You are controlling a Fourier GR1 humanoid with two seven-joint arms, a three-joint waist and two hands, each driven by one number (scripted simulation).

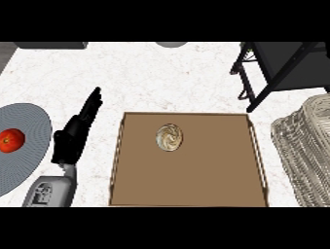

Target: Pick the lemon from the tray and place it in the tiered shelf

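Resting beside the tray [189, 200], your left hand [72, 137] keeps its fingers [92, 103] straight, holding nothing; a pale, swirled object lies on the tray's upper half, untouched; the tiered shelf [286, 68] stands at the counter's [146, 78] far right; right hand partly seen beside it, with the lemon.

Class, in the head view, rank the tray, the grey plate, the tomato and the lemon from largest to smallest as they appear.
1. Tray
2. Grey plate, partly cut off by the view's left edge
3. Tomato, much larger than the bit of lemon in view
4. Lemon, yellow, barely showing at the view's right edge
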